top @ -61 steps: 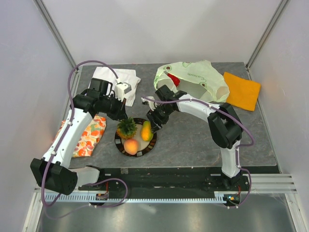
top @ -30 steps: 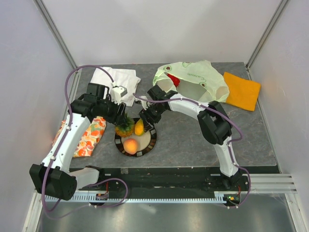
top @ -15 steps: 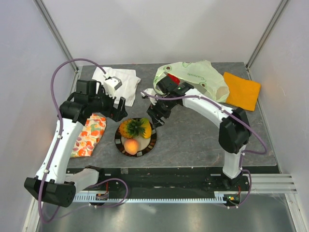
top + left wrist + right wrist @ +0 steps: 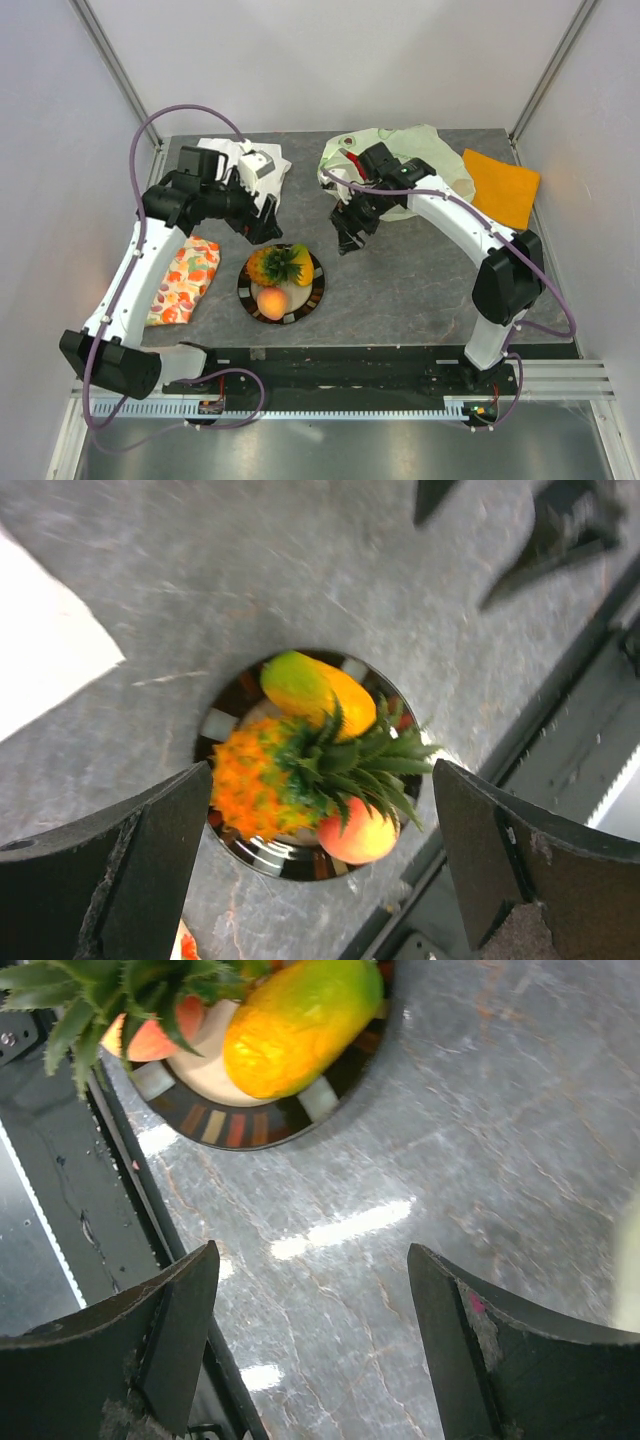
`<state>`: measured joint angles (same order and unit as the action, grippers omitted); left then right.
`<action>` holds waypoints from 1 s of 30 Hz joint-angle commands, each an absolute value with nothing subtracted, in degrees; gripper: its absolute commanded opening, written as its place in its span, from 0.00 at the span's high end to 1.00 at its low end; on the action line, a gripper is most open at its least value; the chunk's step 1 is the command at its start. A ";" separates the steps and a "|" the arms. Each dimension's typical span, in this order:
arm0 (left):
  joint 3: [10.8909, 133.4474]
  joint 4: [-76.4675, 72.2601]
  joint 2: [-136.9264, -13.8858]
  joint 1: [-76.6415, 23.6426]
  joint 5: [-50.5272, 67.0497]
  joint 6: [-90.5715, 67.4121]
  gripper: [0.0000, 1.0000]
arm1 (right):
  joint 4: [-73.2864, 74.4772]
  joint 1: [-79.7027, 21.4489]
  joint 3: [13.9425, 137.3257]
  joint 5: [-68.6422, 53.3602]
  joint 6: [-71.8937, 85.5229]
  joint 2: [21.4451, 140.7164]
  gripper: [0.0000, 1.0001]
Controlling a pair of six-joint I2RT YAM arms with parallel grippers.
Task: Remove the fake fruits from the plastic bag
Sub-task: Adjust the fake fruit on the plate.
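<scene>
- Grey veined stone counter (image 4: 400, 290) carries a round, stripe-rimmed plate (image 4: 316, 290).
- Spiky pineapple (image 4: 250, 780), smooth mango (image 4: 300, 1020) and peach (image 4: 270, 300) lie on it.
- Crinkly pale-green bag (image 4: 430, 150) sits far back, a red piece (image 4: 351, 158) showing at its mouth.
- Left hand (image 4: 265, 222) and right hand (image 4: 350, 238) hang spread, empty.

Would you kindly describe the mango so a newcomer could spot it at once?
Look at the round striped-rim plate near the table's front edge. Of its three fruits, the mango is the smooth yellow-orange oval with a green end, unlike the spiky pineapple and pink-orange peach.
</scene>
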<state>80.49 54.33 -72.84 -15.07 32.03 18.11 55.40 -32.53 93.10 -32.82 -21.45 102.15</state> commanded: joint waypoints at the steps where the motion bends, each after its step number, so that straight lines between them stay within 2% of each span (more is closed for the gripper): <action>1: 80.51 57.92 -73.21 -19.50 31.73 22.59 0.02 | 55.72 -30.41 95.01 -34.72 -22.50 99.93 0.16; 11: 73.66 56.17 -76.02 -26.89 21.53 25.22 0.05 | 55.02 -29.18 95.36 -34.98 -21.97 99.93 0.16; 17: 72.60 53.62 -77.34 -27.86 20.22 25.66 0.18 | 53.97 -29.09 93.78 -35.07 -20.92 99.14 0.16; 20: 72.42 52.91 -78.39 -27.86 18.99 25.58 0.30 | 53.61 -29.09 93.60 -35.07 -20.57 98.88 0.16; 21: 72.42 52.82 -78.40 -27.86 18.46 25.58 0.40 | 53.61 -29.09 93.60 -34.89 -20.48 98.88 0.16; 23: 72.25 52.47 -78.22 -27.86 18.11 25.49 0.53 | 53.61 -29.18 93.52 -34.63 -20.48 98.79 0.16; 24: 72.07 52.12 -77.79 -27.86 17.32 25.31 0.76 | 53.61 -29.09 93.43 -34.45 -20.57 98.79 0.16; 25: 71.37 51.68 -77.52 -27.77 16.88 24.96 0.88 | 53.70 -29.09 93.25 -34.37 -20.48 98.88 0.16; 27: 70.75 50.71 -76.82 -27.69 16.26 24.17 0.98 | 53.61 -29.00 93.08 -34.28 -20.22 99.14 0.16; 30: 70.40 50.45 -76.20 -26.20 18.27 22.94 0.98 | 53.70 -29.09 93.25 -34.10 -20.13 99.66 0.16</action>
<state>71.13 52.82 -78.11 -27.55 18.11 23.90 54.57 -29.23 93.21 -33.61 -20.67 101.32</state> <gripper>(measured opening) 0.026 0.839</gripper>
